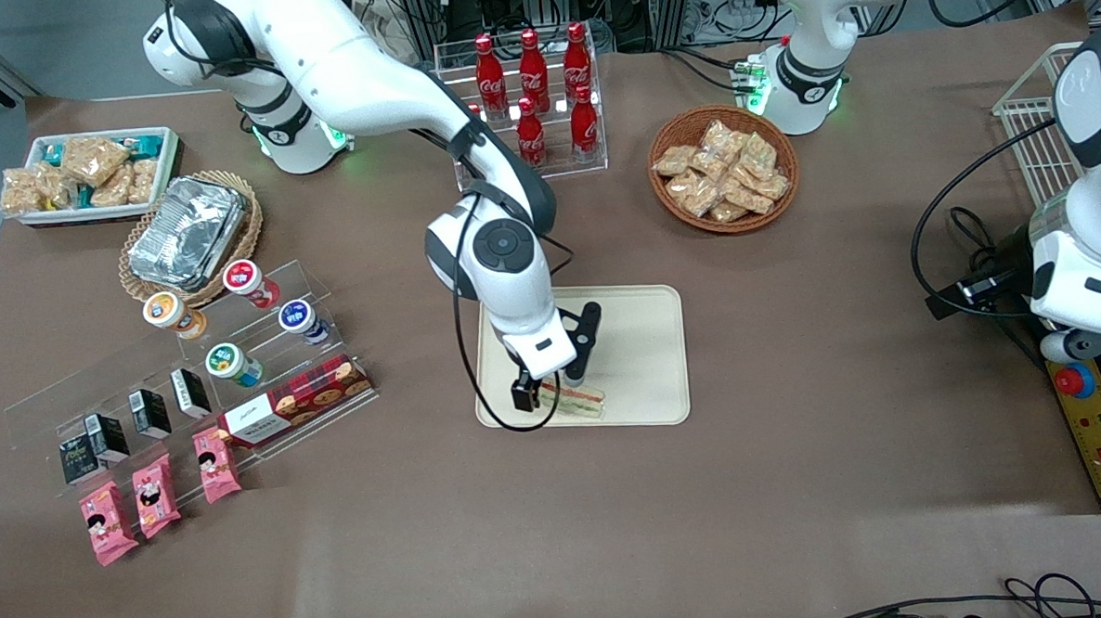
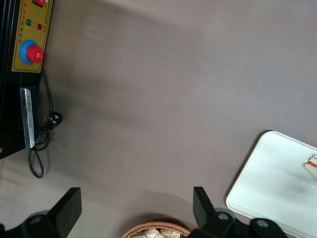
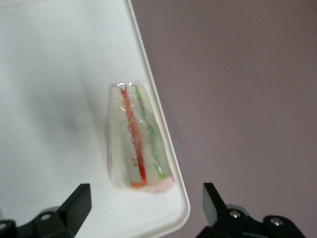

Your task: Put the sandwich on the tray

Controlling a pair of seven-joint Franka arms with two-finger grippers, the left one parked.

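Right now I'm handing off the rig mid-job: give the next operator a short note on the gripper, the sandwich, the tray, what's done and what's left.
Gripper: open, holding nothing, just above the sandwich over the tray's edge nearest the front camera.
Sandwich: lying on the tray, apart from the fingers, tight against the low rim near a corner.
Done: sandwich is on the tray and released.
Left: lift the arm clear; probably nothing else, though the sandwich sits very near the rim.
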